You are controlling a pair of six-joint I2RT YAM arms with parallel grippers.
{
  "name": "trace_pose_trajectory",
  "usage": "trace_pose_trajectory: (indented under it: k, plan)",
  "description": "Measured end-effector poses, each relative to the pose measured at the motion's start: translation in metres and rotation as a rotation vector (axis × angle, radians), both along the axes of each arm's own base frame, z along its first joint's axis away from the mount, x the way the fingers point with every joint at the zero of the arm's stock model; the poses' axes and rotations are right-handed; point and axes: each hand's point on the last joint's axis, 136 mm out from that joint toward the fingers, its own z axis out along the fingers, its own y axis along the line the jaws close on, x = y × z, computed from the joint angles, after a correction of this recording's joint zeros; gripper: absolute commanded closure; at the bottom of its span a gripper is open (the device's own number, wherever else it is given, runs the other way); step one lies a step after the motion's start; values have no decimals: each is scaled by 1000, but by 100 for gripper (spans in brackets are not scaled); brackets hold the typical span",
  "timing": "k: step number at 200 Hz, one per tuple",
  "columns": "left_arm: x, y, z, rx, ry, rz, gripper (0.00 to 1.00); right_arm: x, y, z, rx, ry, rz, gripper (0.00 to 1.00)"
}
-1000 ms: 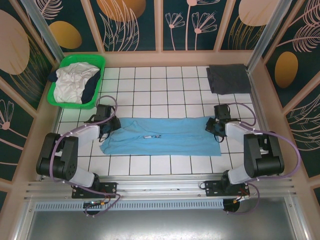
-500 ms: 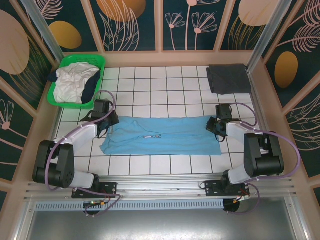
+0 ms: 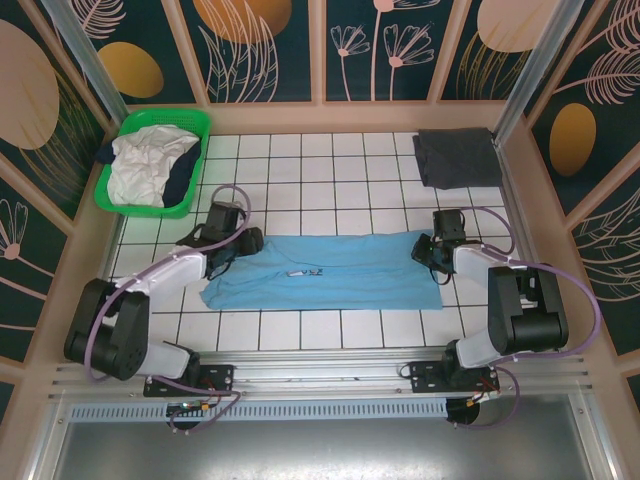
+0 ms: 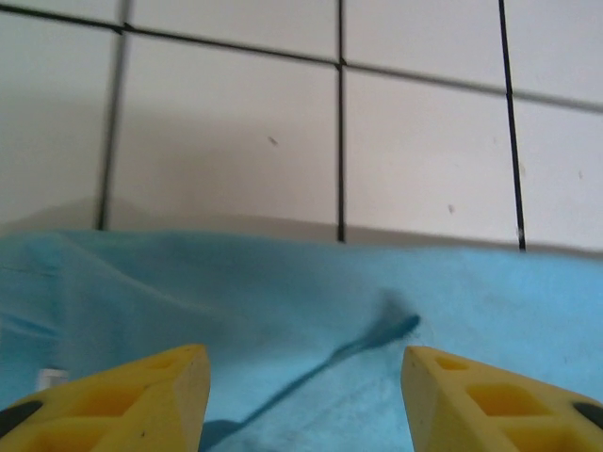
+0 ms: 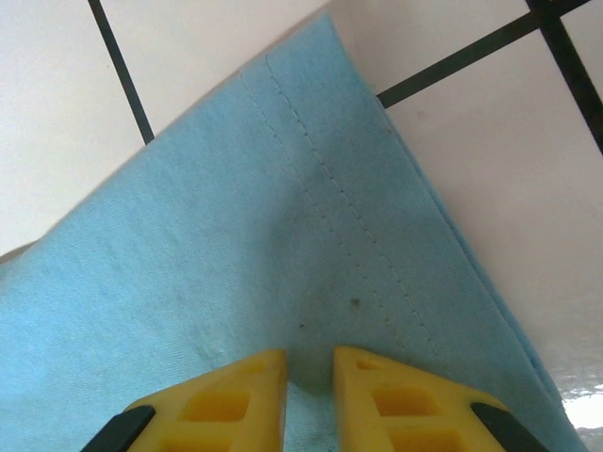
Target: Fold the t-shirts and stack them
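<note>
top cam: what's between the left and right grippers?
The light blue t-shirt lies flat across the whole stretch, from the open left gripper to the right gripper, slightly open over its corner. The top view shows it.

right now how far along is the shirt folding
Done: a grey shirt lies folded at the far right corner. In hand: the blue shirt lies as a long band; the right jaws stand slightly open over its right end, the left jaws stand open over its left end. To do: white and navy shirts heaped in the basket.
</note>
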Motion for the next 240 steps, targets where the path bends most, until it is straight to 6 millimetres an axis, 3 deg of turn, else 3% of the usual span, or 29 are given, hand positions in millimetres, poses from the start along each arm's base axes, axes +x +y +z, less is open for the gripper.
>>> trace_pose_trajectory:
  k: [24,40,50,74,115,135,205,240]
  plan:
    - [-11,-17,-26,-4,83,-86,50,0,1,0,10,1,2,79]
    - [-19,-26,-41,2,127,-130,66,0,1,0,11,1,2,79]
    - [-23,-31,-43,8,133,-163,76,0,1,0,11,1,2,79]
    - [-23,-35,-34,3,109,-175,89,0,0,0,14,2,-1,79]
    - [-22,-32,1,-19,6,-167,98,0,0,0,20,2,-2,78]
    - [-26,-30,9,-25,-19,-165,100,0,0,0,22,2,-2,78]
    - [-55,-19,14,-62,-27,-147,100,0,0,0,26,2,0,75]
    - [-64,-11,3,-68,13,-92,100,0,3,1,40,1,8,75]
